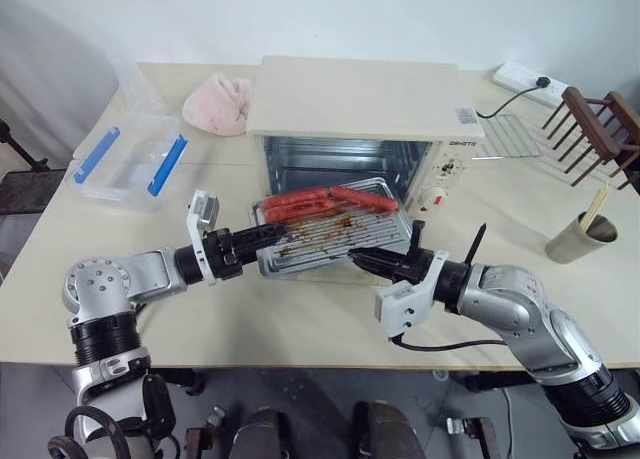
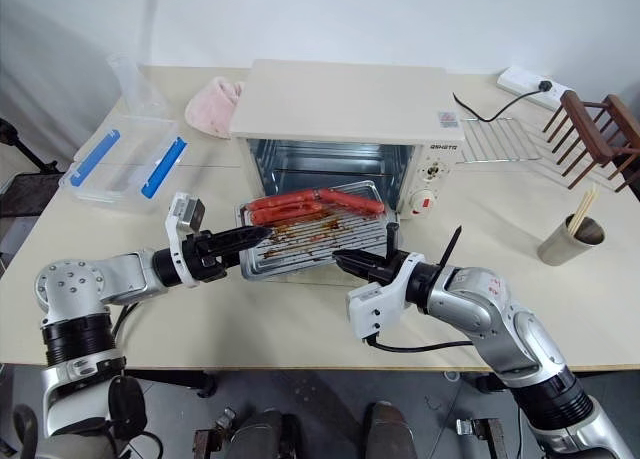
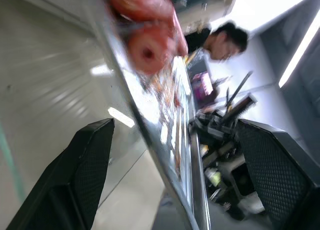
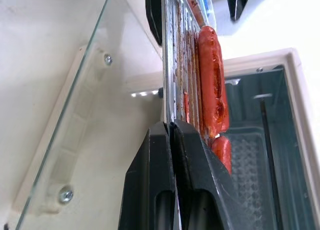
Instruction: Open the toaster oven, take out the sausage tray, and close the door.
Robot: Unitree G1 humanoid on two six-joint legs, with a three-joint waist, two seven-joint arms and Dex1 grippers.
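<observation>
Right tool (image 2: 345, 260) pinches one sausage tray (image 2: 318, 243), several sausages (image 2: 312, 203).

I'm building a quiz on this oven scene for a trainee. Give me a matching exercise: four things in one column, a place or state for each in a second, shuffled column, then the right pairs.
Things:
1. sausage tray
2. door
3. left gripper
4. pink cloth

Places or states:
A. jaws open on either side of the tray's edge
B. lying on the table beside the toaster oven
C. folded down, open
D. out in front of the oven, clamped by the right gripper

Pairs: 1-D, 2-C, 3-A, 4-B
</observation>
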